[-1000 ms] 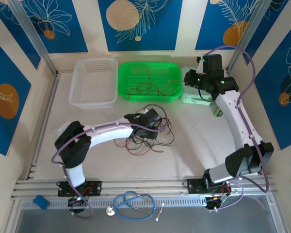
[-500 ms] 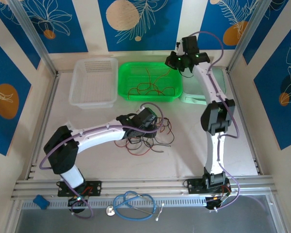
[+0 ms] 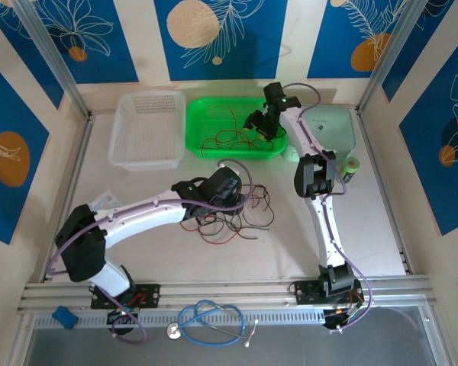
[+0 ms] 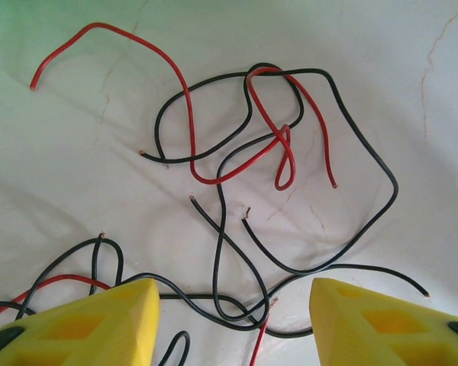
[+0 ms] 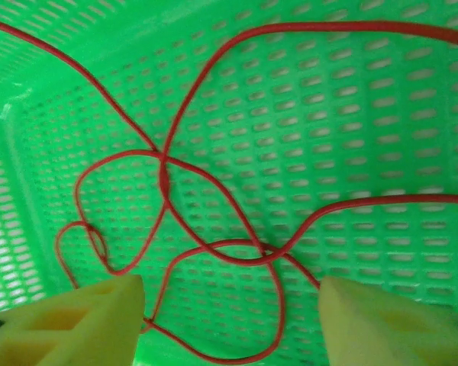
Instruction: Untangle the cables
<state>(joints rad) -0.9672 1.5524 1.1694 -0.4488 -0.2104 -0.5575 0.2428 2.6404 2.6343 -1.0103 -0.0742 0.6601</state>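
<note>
no legible text anywhere, no labels, brands, numbers or signs to read, blue wall panels (image 3: 214,34) printed with leaf and circle motifs, no lettering

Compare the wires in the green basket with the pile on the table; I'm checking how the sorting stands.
The basket wires look all red; the table pile mixes red and black. The basket wires lie in the green basket under the open right gripper; the table pile lies on the white table under the open left gripper. Both are thin, curly and cross over themselves.
</note>
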